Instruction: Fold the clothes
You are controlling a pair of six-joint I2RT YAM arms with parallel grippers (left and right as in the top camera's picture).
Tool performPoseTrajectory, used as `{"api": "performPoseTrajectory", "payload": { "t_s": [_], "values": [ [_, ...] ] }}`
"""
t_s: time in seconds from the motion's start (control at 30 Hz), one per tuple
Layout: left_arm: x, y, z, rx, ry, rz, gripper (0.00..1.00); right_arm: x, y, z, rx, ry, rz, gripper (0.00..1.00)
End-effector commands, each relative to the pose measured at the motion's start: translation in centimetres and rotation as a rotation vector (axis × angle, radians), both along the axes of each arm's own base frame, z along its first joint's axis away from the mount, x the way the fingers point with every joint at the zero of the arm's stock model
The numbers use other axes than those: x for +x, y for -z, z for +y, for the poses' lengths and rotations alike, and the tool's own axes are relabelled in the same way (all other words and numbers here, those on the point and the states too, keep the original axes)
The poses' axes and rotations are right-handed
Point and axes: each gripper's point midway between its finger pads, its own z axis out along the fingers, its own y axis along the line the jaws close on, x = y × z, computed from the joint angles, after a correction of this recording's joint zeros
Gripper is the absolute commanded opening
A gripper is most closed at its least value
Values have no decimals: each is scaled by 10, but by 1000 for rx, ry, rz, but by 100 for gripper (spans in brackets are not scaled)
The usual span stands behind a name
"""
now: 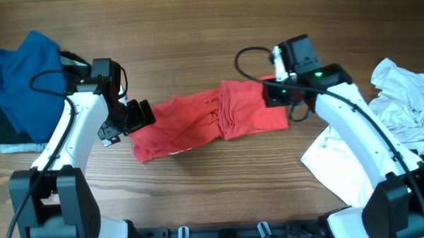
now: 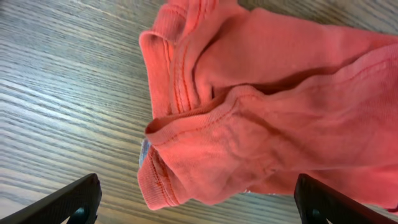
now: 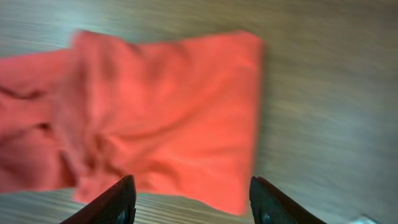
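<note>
While emptily agape, two pairs of jaws; one red garment [image 1: 198,123], one blue heap [image 1: 23,76], one white heap [image 1: 406,98].

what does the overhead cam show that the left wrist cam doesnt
Only the overhead shows the whole red garment stretched across the table, the blue clothes piled at the left, the white clothes at the right, and the right arm over the garment's far end.
Only the left wrist view shows the stitched hem up close, bunched and folded over.
Both show the red garment lying on the wood, with the left gripper open at its end and holding nothing.
</note>
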Motion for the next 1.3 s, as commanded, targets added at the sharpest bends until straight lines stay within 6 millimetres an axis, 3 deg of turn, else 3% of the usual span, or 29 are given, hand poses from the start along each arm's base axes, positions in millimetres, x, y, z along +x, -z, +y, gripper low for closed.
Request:
{"api": "performPoseTrajectory", "payload": {
  "t_s": [0.0, 0.27, 0.37, 0.53, 0.67, 1.0, 1.27],
  "values": [
    [5, 0, 5, 23, -49, -13, 100, -7, 23, -15, -66, 5, 57, 55],
    [-14, 31, 1, -3, -50, 70, 100, -32, 101, -25, -145, -17, 263, 51],
    [-19, 37, -1, -12, -50, 77, 100, -33, 117, -49, -285, 37, 288, 53],
    [-20, 38, -1, -12, -50, 81, 100, -30, 119, -90, -419, 209, 279, 56],
    [-19, 38, -1, -12, -50, 78, 100, -30, 119, -104, -414, 248, 285, 57],
    [-17, 39, -15, -95, -45, 65, 100, -27, 120, -100, -383, 245, 279, 62],
    [-23, 67, -46, -289, -37, 3, 100, -27, 121, -97, -365, 242, 283, 63]
  ]
}}
